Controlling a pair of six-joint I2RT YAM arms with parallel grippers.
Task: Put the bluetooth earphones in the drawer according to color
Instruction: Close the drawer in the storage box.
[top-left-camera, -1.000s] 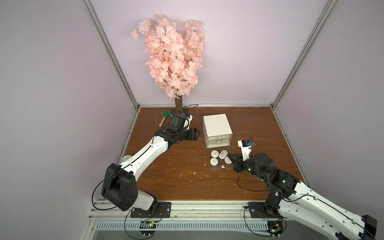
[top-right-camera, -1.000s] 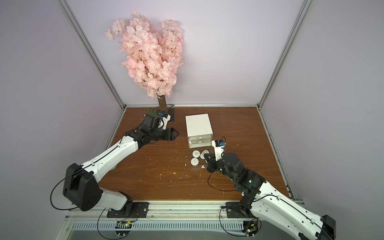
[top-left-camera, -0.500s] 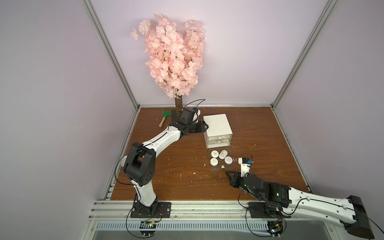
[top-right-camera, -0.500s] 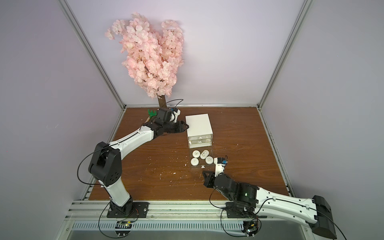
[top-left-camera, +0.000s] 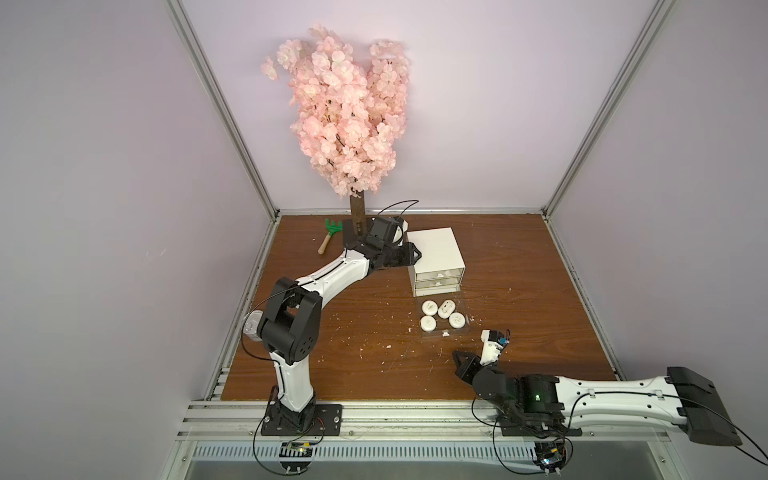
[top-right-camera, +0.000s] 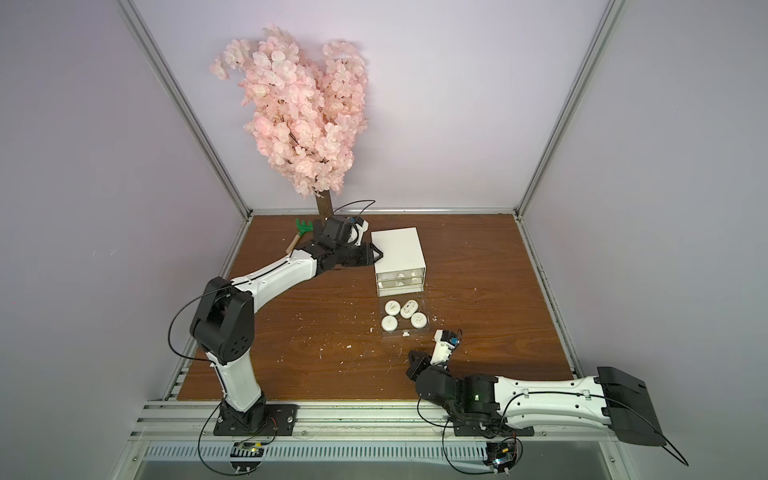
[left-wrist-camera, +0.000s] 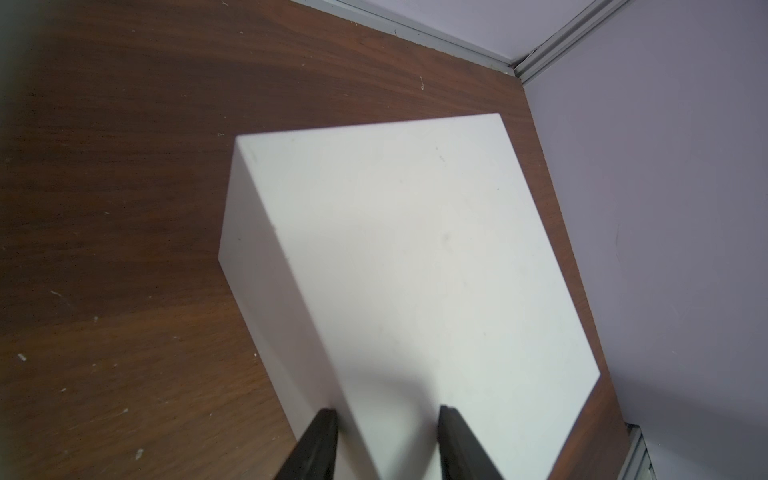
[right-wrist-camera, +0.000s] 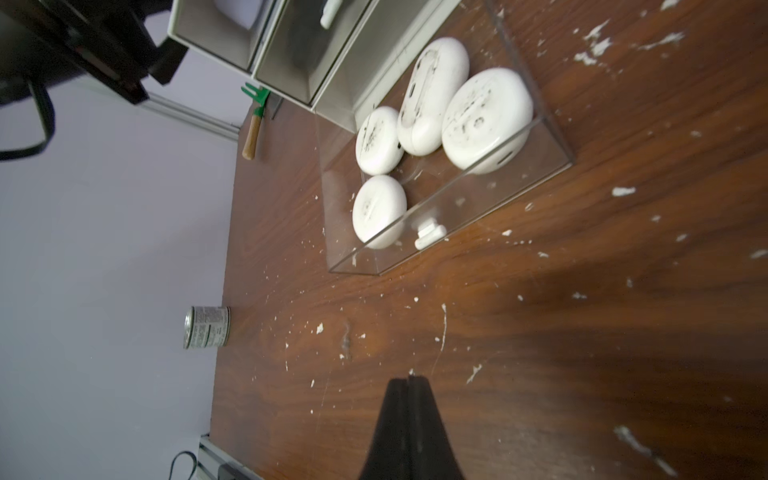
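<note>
White cases, the four earphones (top-left-camera: 447, 308) in sight, lie inside the clear bottom drawer (right-wrist-camera: 478, 195). It stands pulled fully out in front of the drawer cabinet (top-left-camera: 434, 249). The two drawers above it are pushed in, and what they hold cannot be made out. No black or lavender case shows on the desk (top-left-camera: 353, 340), so the step in hand looks like closing that bottom drawer.

The left gripper (left-wrist-camera: 386, 413) sits at the cabinet's upper side edge, toward its back. Its jaws stand a little apart with that edge between them, not yet pinched on it to brace the cabinet. The right gripper (right-wrist-camera: 409, 380) hovers low over the desk in front of the cabinet, short of the drawer's front wall, with its jaws pressed together and empty.

Closed jaws make a fair pusher. Bring the tips to the middle of the front wall, at or just beside the small white handle (right-wrist-camera: 430, 235), and push straight toward the cabinet. An off-centre push would likely skew the drawer in its slot. Go slowly, because the smooth cases will slide and the oval one, lying on its side, may ride high enough to catch. Brace the cabinet until the front sits flush, since so light a cabinet would probably skate backward.
</note>
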